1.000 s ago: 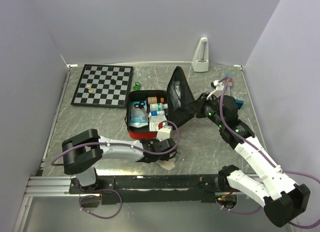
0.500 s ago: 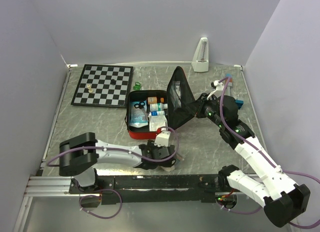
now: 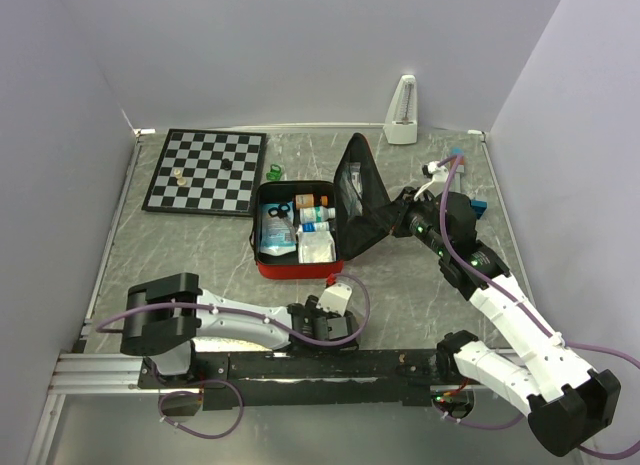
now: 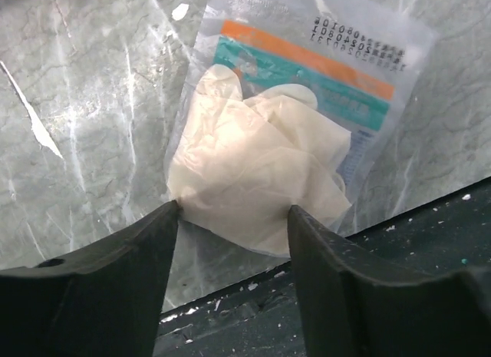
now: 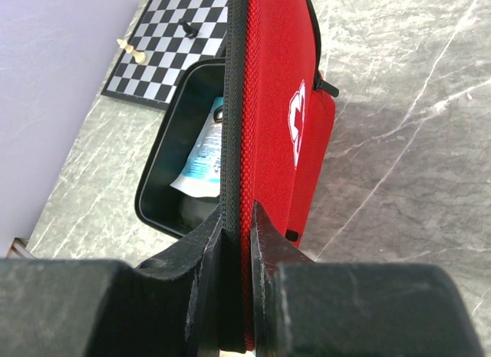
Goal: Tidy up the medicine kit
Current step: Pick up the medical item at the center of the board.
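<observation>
The medicine kit lies open at mid table, a red case with black lining and a white cross on its lid. It holds a blue-white pouch, small bottles and a white pack. My right gripper is shut on the lid's rim and holds the lid upright. My left gripper is low by the table's near edge. In the left wrist view it is open, its fingers either side of the near end of a clear packet of cream gloves lying flat.
A chessboard with a few pieces sits at the back left, with a small green item beside it. A white metronome-like object stands at the back wall. A blue item lies behind the right wrist. A black rail runs along the near edge.
My left gripper has drawn back from the kit's front toward the near edge. Its jaws stand wider. In the top view the glove packet is now hidden beneath it. The right arm is unmoved.
</observation>
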Tool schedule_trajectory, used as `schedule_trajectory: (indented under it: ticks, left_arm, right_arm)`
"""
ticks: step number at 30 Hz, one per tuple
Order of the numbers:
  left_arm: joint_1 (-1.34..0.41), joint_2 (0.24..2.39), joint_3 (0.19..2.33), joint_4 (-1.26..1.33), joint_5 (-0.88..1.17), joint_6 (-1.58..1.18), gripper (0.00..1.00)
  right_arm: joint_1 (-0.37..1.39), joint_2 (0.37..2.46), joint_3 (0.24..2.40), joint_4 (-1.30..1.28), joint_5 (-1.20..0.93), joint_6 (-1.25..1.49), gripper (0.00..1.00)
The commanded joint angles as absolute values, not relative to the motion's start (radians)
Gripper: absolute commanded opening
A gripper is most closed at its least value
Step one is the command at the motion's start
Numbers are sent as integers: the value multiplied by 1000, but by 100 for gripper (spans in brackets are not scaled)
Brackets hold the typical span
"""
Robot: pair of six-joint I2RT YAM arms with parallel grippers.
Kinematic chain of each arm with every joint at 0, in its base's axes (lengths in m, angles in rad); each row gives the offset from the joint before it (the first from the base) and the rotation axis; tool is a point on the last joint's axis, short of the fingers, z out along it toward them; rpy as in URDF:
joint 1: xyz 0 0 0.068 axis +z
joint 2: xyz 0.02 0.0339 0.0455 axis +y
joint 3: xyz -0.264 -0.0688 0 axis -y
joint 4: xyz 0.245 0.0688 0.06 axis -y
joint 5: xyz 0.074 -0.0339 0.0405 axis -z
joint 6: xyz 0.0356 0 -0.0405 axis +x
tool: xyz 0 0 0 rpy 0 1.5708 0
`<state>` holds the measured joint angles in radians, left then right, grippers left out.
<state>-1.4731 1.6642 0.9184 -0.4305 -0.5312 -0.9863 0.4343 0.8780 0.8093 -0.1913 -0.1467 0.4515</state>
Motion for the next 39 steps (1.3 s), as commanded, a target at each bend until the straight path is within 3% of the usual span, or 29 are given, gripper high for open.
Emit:
schedule_trajectory:
  ticks: [1,10,14,19,23,27,31,35,39]
  left_arm:
    - [-1479,1709,943,-457,-522,-957,59]
    - [-1477,1684,927,-463,-532,-980,29]
    - [-1496,1620,931,-506,-572,-1008,24]
    - [-1517,1377,913,-592,-659,-1084,19]
    - [-1517,1113,888,-583,-751,-1112,23]
    - [-1481,956,873,-415,-851,-1001,24]
    - [-1277,930,857,-93,-665,-868,26]
    - [-1057,1012,909,83,-376,-897,28]
    - [-947,1103,974,240,-180,-966,27]
  right_arm:
    - [466,885,767,-360,-230,456,14]
    - [466,884,762,-356,-232,460,14]
    - [466,887,772,-362,-233,459,14]
    - [466,881,776,-359,-235,459,14]
    - [466,888,772,-347,-242,465,14]
    - [466,900,772,-337,-248,468,14]
    - [466,907,778,-331,-259,472,14]
    - [466,910,808,-362,-258,457,14]
    - [466,908,815,-364,-267,456,14]
